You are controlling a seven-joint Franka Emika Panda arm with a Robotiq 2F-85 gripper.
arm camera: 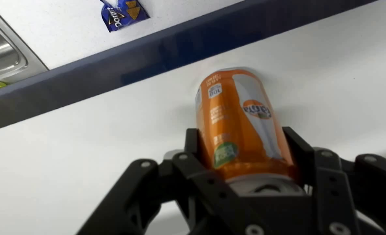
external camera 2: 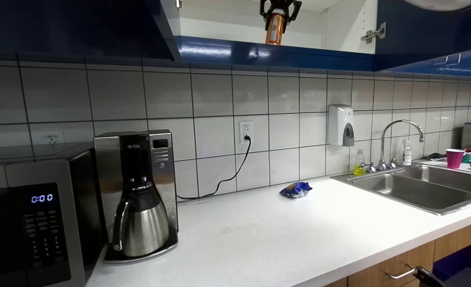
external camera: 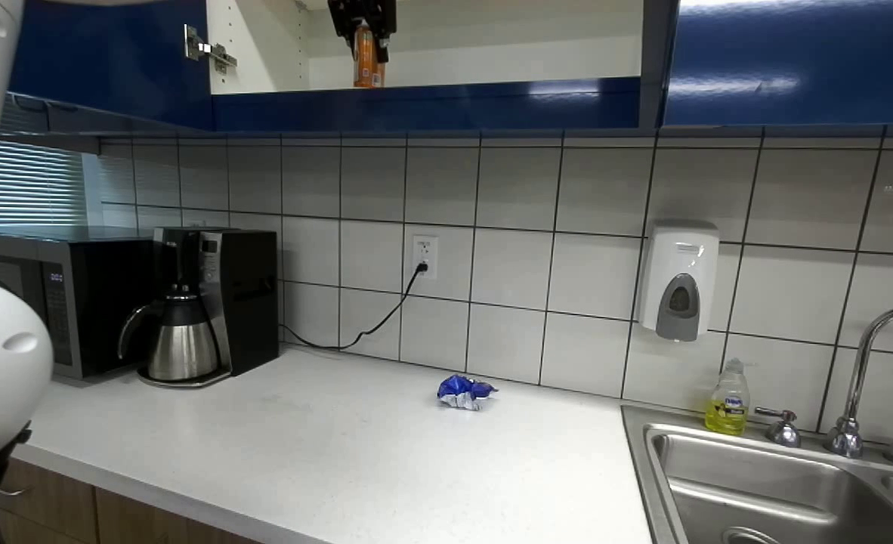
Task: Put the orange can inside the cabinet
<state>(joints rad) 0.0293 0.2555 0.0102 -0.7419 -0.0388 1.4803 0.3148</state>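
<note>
The Fanta can (arm camera: 242, 120) is clamped by the gripper (arm camera: 242, 140) inside the wall cabinet (external camera: 431, 109), twelve o'clock in an exterior view; placing seems in hand, release probably needed next.

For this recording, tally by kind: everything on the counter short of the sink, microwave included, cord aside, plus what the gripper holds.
Microwave: 1
Coffee maker: 1
Coffee pot: 1
Crumpled bag: 1
Orange can, in the gripper: 1
Total: 5
</note>
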